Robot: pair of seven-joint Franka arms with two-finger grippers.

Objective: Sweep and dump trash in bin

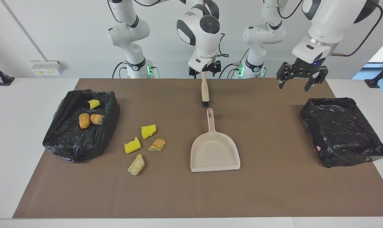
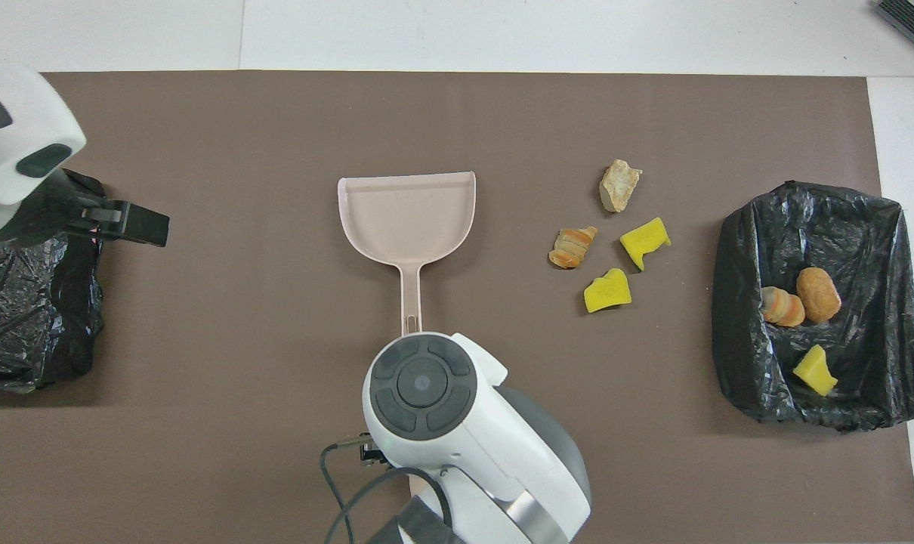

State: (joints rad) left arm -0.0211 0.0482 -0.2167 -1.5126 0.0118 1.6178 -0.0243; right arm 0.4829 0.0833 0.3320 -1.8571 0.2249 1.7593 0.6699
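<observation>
Hanging from a high, folded right arm, wrist turned straight down: right tool (image 1: 204, 72), fingers apart, poised over the handle end of the brush (image 1: 205, 91). Contact with the handle cannot be told.

- Brush: beige, black bristles, lying on the surface below the right tool, bristle end pointing at the dustpan.
- Dustpan (image 1: 215, 152): beige, flat on the brown mat (image 1: 273, 196), farther from the robots than the brush, handle tip close to the bristles but apart from them.
- Left tool (image 1: 293, 86): fingers apart and pointing down, empty, raised over the mat beside the empty bin (image 1: 343, 131) at the left arm's end. The left arm is moving, its forearm sloping down.
- Trash, loose (image 1: 148, 130): two yellow and two tan scraps clustered on the mat, off toward the right arm's end from the right tool, between the dustpan and the filled bin.
- Filled bin (image 1: 52, 139): black-lined, at the right arm's end, holding one yellow and two tan scraps.
</observation>
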